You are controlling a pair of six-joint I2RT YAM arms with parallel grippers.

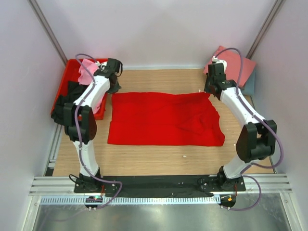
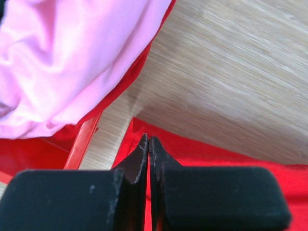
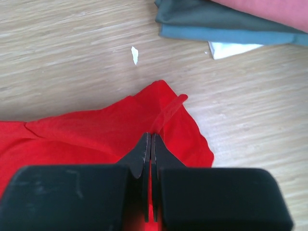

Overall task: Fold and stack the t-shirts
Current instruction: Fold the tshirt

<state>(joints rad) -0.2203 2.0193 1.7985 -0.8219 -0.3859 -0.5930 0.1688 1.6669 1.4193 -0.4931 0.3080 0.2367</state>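
1. Rigid red plastic crate (image 1: 70,67), far left, beside the table edge. It holds a crumpled light pink cloth t-shirt (image 1: 88,70) and a bunched black cloth t-shirt (image 1: 65,103).
2. Left gripper (image 1: 114,88): jaws pressed together, with a sliver of red cloth between them. It sits on the far-left corner of item 3.
3. Bright red soft cloth t-shirt (image 1: 163,118), spread flat at the centre of the wooden table (image 1: 154,159), long axis running left to right. From both grippers, the whole cloth lies toward the arm bases. Judged next move: lay the far edge down flat on the table.
4. Right gripper (image 1: 208,89): jaws closed and pinching the far-right corner of item 3. Each arm is the nearer one to its own corner.
5. Folded salmon pink cloth t-shirt (image 1: 238,65), far right corner, lying on a folded grey-blue cloth t-shirt (image 3: 216,24).
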